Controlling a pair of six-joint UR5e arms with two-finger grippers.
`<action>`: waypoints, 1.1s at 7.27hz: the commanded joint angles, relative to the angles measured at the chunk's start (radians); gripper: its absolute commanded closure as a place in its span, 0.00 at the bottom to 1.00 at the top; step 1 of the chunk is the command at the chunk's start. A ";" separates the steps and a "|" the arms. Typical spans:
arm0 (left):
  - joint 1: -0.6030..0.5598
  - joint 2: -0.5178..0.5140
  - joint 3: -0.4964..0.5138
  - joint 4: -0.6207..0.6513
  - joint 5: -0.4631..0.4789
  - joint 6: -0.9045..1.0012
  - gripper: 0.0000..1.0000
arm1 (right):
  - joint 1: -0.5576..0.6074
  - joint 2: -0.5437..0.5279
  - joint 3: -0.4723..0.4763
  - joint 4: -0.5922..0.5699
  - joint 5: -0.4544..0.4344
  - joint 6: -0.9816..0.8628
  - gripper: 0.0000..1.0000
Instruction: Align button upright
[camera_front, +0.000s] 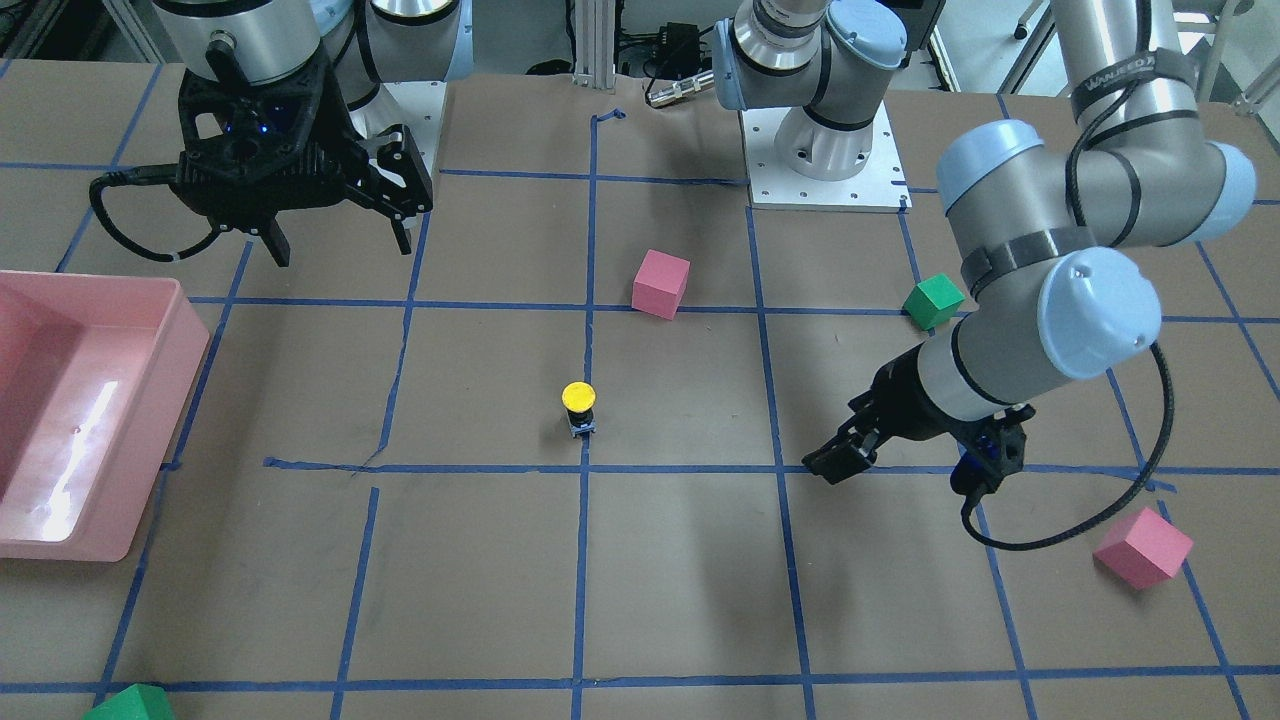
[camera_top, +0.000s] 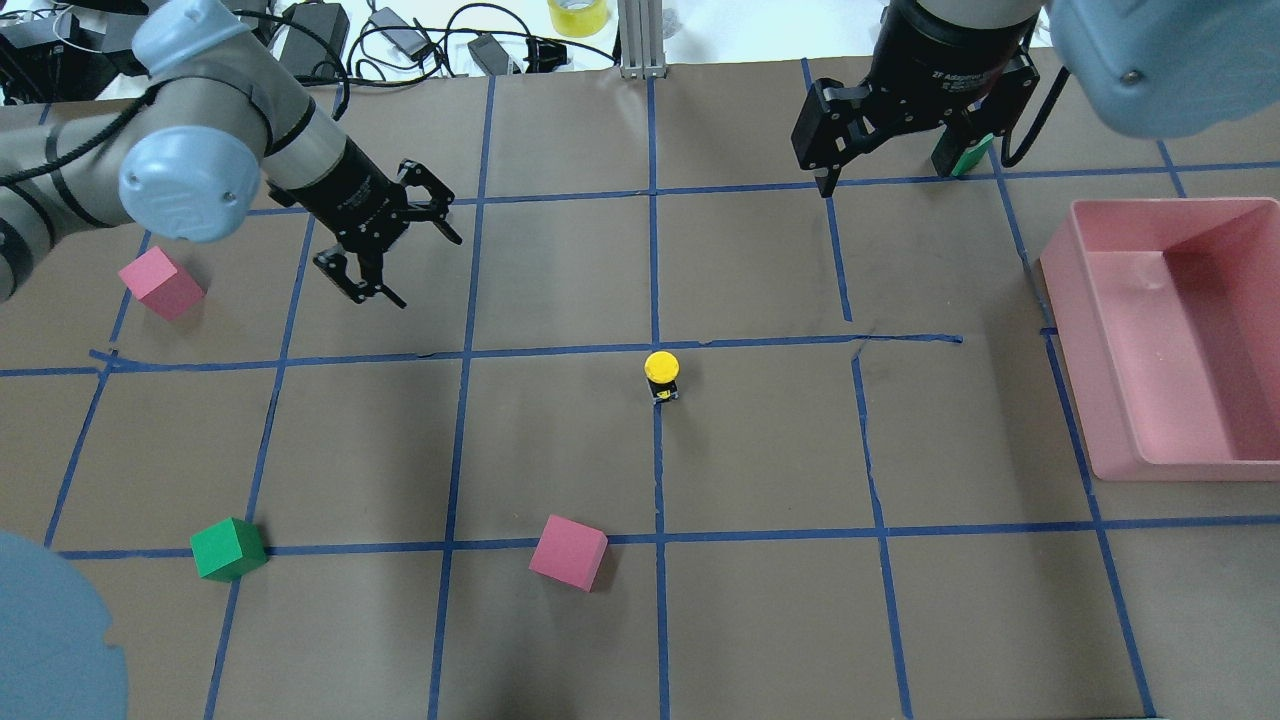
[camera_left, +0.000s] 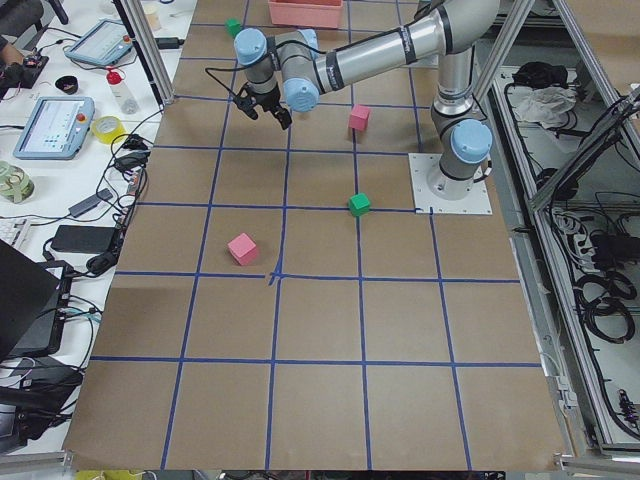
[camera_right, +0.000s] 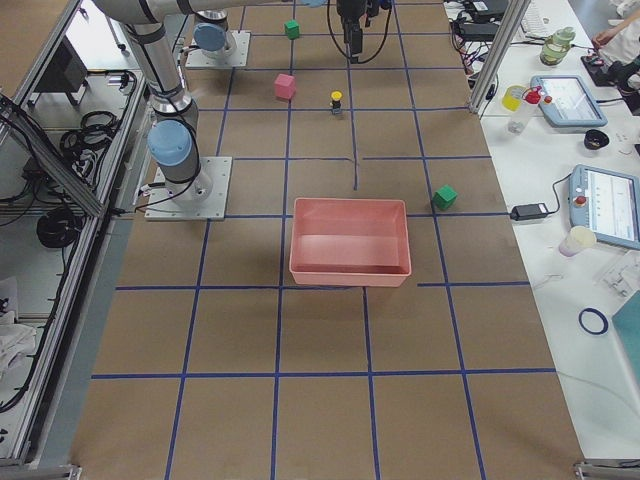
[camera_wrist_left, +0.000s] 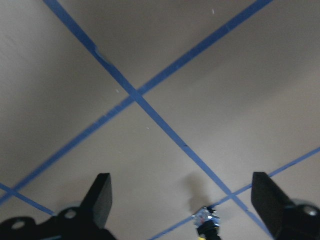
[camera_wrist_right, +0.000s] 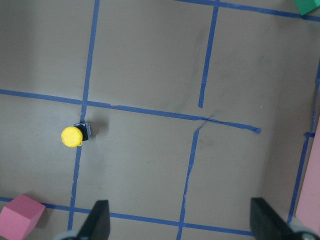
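Note:
The button, with its yellow cap on top and base on the paper, stands upright on a blue tape line mid-table; it also shows in the front view, the right side view and the right wrist view. In the left wrist view only its base shows at the bottom edge. My left gripper is open and empty, raised over the table, well to the button's left. My right gripper is open and empty, held high over the far right. Its open fingers frame the right wrist view.
A pink bin stands at the right edge. Pink cubes and a green cube lie on my left half. Another green cube is partly hidden behind my right gripper. Blue tape lines cross the brown paper.

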 joint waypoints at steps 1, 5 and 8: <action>-0.003 0.125 0.024 -0.062 0.067 0.295 0.00 | 0.000 0.000 0.000 0.000 0.000 -0.001 0.00; -0.073 0.265 0.113 -0.216 0.087 0.439 0.00 | 0.000 0.000 0.000 0.000 0.000 0.001 0.00; -0.163 0.280 0.116 -0.206 0.168 0.440 0.00 | 0.000 0.000 0.000 0.000 0.000 0.001 0.00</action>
